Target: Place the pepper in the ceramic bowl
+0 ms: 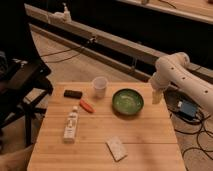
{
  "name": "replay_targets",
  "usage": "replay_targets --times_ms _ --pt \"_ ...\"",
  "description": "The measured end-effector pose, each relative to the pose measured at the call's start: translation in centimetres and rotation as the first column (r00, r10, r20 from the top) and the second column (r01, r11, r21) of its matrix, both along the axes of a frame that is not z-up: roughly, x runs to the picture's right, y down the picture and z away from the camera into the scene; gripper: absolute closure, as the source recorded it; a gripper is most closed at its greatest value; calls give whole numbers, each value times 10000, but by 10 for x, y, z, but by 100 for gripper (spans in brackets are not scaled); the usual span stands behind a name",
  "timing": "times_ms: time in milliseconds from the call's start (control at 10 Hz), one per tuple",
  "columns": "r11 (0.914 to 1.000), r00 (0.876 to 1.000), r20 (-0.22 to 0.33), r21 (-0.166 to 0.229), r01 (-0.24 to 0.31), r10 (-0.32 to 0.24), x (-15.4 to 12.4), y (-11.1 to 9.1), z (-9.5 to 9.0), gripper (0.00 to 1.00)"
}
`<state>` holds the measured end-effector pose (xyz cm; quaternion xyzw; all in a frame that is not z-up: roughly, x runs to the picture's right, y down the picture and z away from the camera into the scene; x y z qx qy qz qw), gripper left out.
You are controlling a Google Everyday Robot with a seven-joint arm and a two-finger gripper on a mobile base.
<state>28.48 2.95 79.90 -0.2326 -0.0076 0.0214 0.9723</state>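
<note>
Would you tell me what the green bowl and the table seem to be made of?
The bowl looks like glazed ceramic: glossy green with highlights. The table looks like wood: pale matte planks with seams. The pincer hangs by the table's right rear corner, beside the bowl.

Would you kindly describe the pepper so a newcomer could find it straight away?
On the wooden table, look left of the green bowl, away from the open gripper at the table's right edge. The pepper lies between the black block and the white bottle. It is the only small, tapered, orange-red thing there.
</note>
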Motion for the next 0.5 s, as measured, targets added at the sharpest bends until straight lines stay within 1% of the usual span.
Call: replay_targets --times_ms 500 --pt "10000 10000 6 -14 -4 4 0 1 1 20"
